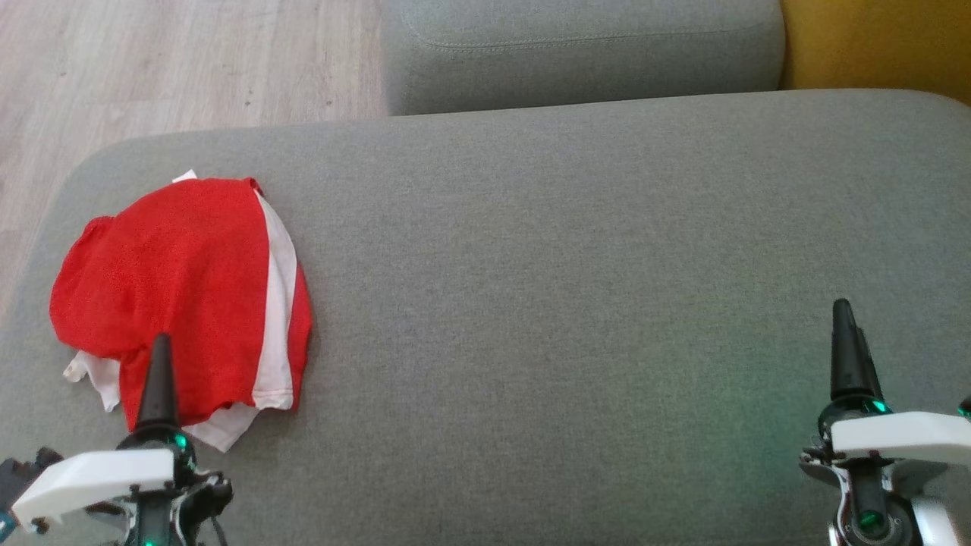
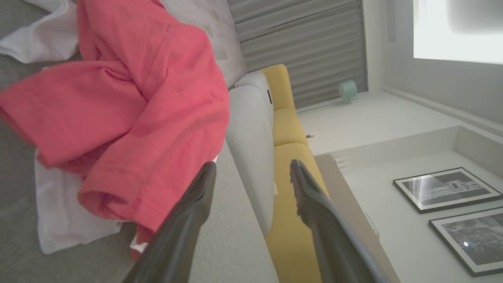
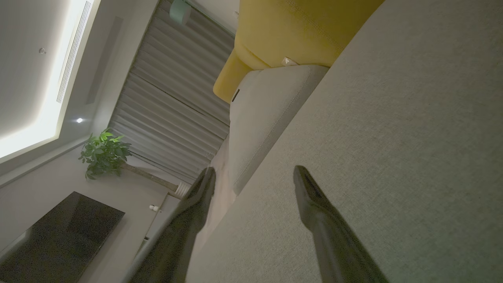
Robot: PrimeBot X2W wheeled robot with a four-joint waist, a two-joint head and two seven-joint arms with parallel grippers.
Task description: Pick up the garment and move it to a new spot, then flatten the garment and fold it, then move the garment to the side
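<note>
The garment (image 1: 182, 288), red with a white stripe and white lining, lies crumpled at the left end of the grey cushion (image 1: 569, 303). My left gripper (image 1: 161, 345) hovers over the garment's near edge, fingers pointing at it. In the left wrist view the garment (image 2: 137, 98) bulges just left of the left gripper (image 2: 252, 165), whose jaws stand wide open with nothing between them. My right gripper (image 1: 850, 318) is far off at the lower right over bare cushion. The right wrist view shows the right gripper (image 3: 254, 169) open and empty too.
A second grey cushion (image 1: 584, 53) sits beyond the far edge, with a yellow one (image 1: 880, 45) at the back right. Wooden floor (image 1: 152, 68) lies past the cushion's rounded left corner. Bare grey fabric stretches between the garment and my right gripper.
</note>
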